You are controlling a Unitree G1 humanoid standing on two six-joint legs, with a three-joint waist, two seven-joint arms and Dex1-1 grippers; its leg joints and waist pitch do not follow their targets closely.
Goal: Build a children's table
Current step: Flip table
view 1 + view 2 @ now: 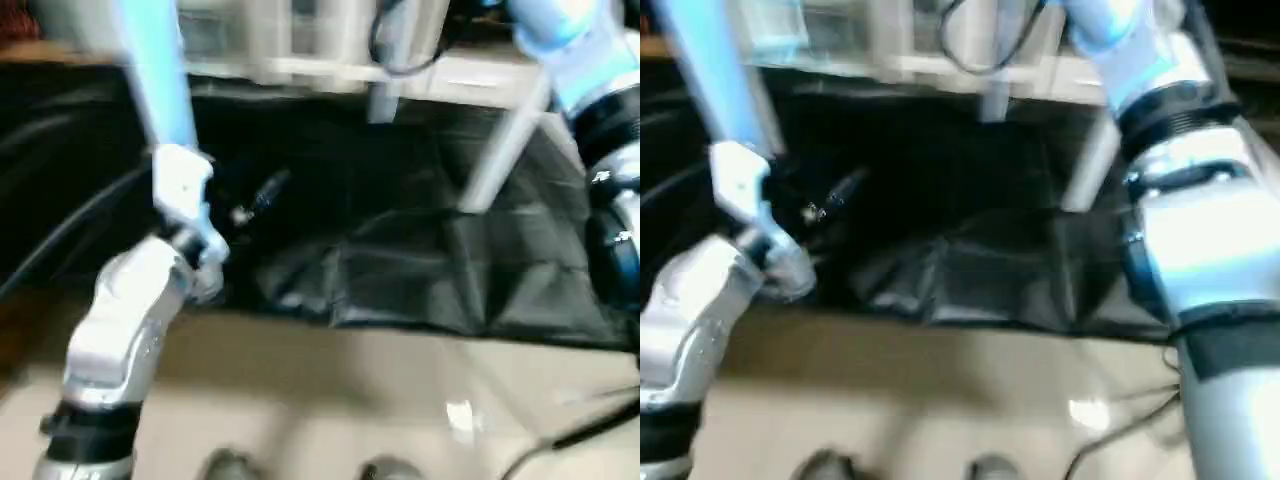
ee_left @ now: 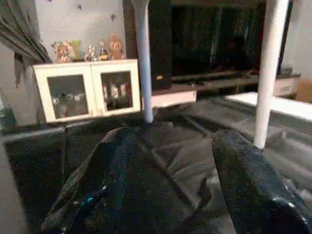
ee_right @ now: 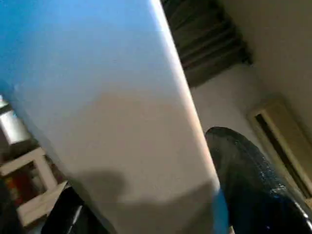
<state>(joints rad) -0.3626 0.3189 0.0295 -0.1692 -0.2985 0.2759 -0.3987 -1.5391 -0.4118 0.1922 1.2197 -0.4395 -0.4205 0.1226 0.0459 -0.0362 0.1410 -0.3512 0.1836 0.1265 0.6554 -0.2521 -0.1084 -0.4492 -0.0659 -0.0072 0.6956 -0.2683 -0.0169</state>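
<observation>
Leg-fitting step: left gripper (image 2: pixel 173 141) spread, empty, upright legs (image 2: pixel 268 73) beyond its tips; right gripper (image 3: pixel 146 170) hard beside a leg (image 3: pixel 112 122), grip unclear; next, likely check that leg's seating

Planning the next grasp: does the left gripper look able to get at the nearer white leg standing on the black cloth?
Probably yes: the left gripper is open and empty, facing the leg, with just crumpled black cloth between them.

A long white cylindrical tube leg (image 1: pixel 712 75) rises at the left above the silver left forearm (image 1: pixel 685 310). Another white leg (image 1: pixel 1090 170) stands on the crumpled black cloth (image 1: pixel 980 270), beside the bulky silver right forearm (image 1: pixel 1205 250).
</observation>
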